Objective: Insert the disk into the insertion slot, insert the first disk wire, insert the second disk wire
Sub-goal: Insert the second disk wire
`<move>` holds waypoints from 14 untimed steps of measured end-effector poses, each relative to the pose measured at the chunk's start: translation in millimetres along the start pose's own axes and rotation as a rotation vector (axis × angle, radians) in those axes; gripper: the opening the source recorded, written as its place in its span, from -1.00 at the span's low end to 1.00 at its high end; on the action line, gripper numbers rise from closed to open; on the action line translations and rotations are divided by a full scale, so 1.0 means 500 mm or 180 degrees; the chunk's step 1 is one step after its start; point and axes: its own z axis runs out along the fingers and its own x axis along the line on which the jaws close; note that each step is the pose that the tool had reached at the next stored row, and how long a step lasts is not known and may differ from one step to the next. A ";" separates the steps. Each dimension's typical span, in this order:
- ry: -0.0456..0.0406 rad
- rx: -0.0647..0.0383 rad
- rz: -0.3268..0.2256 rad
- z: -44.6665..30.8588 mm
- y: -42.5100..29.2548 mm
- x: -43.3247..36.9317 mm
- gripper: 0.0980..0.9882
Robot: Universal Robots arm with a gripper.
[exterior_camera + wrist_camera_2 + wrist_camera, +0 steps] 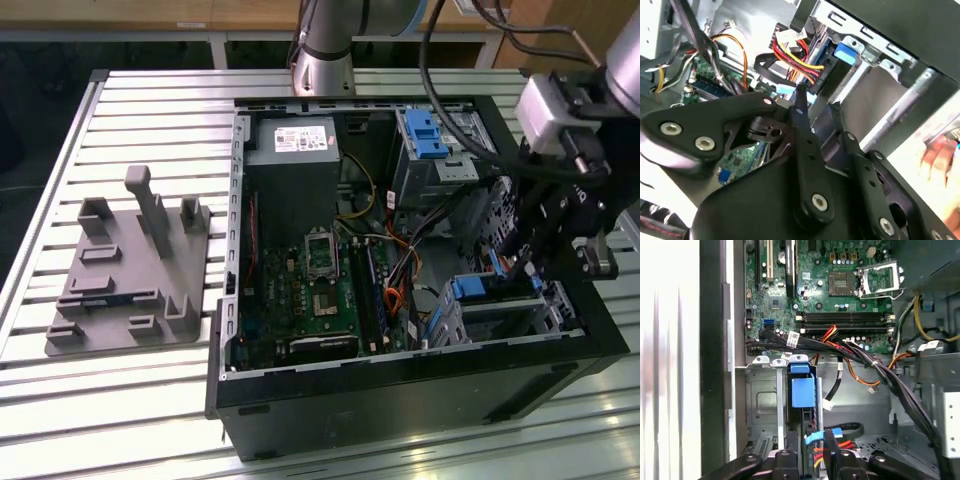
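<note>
Disk (802, 390) sits seated in the insertion slot (762, 405) at the case's front corner, blue carrier (487, 287) showing. My gripper (812, 450) has its fingers (805, 135) part open at a blue-tipped disk wire connector (816, 436) right at the disk's end. Motherboard (310, 290) lies beside it; grey fixture (125, 275) well apart on the slatted table (130, 400).

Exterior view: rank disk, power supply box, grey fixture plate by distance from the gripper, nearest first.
From the gripper:
1. disk, in the cage at the case's corner, right below it.
2. power supply box, at the far end of the case.
3. grey fixture plate, outside the case, exterior view's left.
</note>
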 end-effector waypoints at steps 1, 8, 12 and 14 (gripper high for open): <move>0.0000 0.0000 0.0002 -0.009 0.001 -0.001 -0.46; -0.0001 0.0002 0.0019 -0.073 0.004 -0.006 -0.90; -0.0001 0.0004 0.0022 -0.086 0.005 -0.008 -0.98; 0.0000 0.0004 0.0022 -0.086 0.005 -0.008 -0.98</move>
